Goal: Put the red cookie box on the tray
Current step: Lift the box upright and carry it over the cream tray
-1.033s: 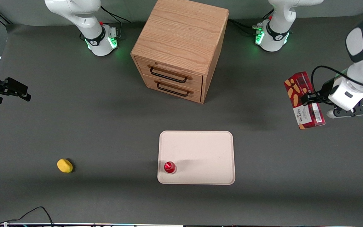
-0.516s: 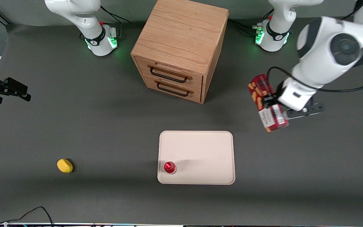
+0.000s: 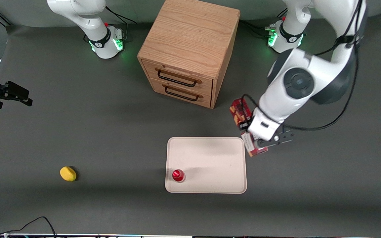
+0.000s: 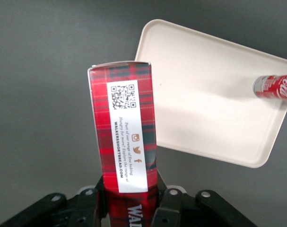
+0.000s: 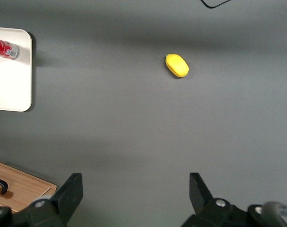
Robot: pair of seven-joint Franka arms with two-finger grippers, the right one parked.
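Observation:
The red cookie box (image 3: 240, 112) hangs in the air, tartan-printed, with a white label patch (image 4: 126, 135) facing the wrist camera. My left gripper (image 3: 247, 129) is shut on the box near its middle, its fingers (image 4: 168, 208) pressed on both long sides. The arm's wrist hides the middle of the box in the front view. The cream tray (image 3: 210, 155) lies on the grey table, nearer the front camera. The box hovers just outside the tray's edge at the working arm's end, by the corner farther from the camera (image 4: 152, 28).
A small red Coca-Cola can (image 3: 178, 175) stands on the tray by its corner nearest the camera. A wooden two-drawer cabinet (image 3: 190, 49) stands farther back. A yellow lump (image 3: 68, 174) lies toward the parked arm's end. A black cable (image 3: 28, 226) loops at the table's front edge.
My left gripper has carried the box from the working arm's end of the table inward and nearer the camera, up to the tray's edge. Tray, can and cabinet have not moved.

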